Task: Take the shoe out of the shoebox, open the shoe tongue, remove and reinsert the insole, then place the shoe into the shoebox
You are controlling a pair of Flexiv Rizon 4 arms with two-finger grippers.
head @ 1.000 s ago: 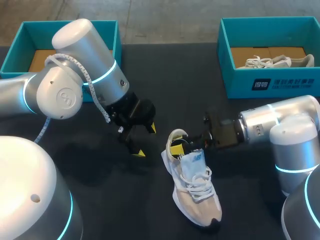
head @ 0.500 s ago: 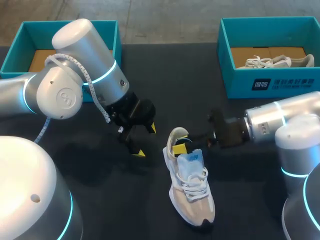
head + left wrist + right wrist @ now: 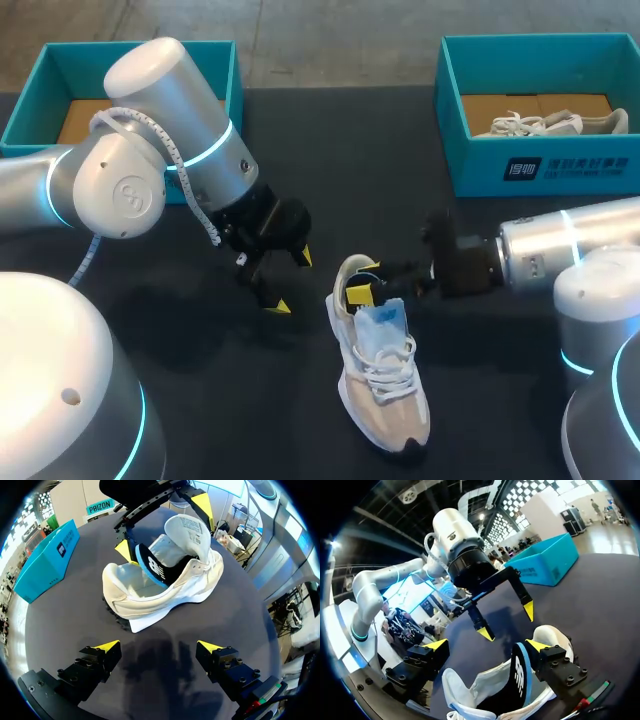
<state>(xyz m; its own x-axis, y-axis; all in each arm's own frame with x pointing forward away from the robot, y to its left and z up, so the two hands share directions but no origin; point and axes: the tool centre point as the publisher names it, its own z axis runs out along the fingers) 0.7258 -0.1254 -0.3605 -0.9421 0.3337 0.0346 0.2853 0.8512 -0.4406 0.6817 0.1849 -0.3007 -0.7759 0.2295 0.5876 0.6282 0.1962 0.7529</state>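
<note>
Looking down in the head view, the shoe [image 3: 385, 395] lies on the dark table [image 3: 350, 170] with its toe toward the robot and bare table on every side. Both teal boxes sit well apart from it at the far edge. The left box [image 3: 40, 75] is behind my left arm, and the right box [image 3: 540, 165] holds a second shoe [image 3: 545, 124]. The left gripper [image 3: 289, 281] hangs just beside the heel, fingers apart and holding nothing. The right gripper [image 3: 368, 283] comes in from the right at the heel opening.

In the left wrist view, the left gripper's fingers stand wide over bare table, with the shoe ahead and clear of both. The insole [image 3: 152, 567] stands on edge out of the opening, beside the raised tongue [image 3: 187, 530].

In the right wrist view, the right gripper's fingers are spread. One sits against the insole at the heel, the other is held off to the side, and nothing is clamped between them.

Since a second ago the shoe's toe has swung slightly leftward and the right arm has drawn back toward the right. The left arm has not moved.
</note>
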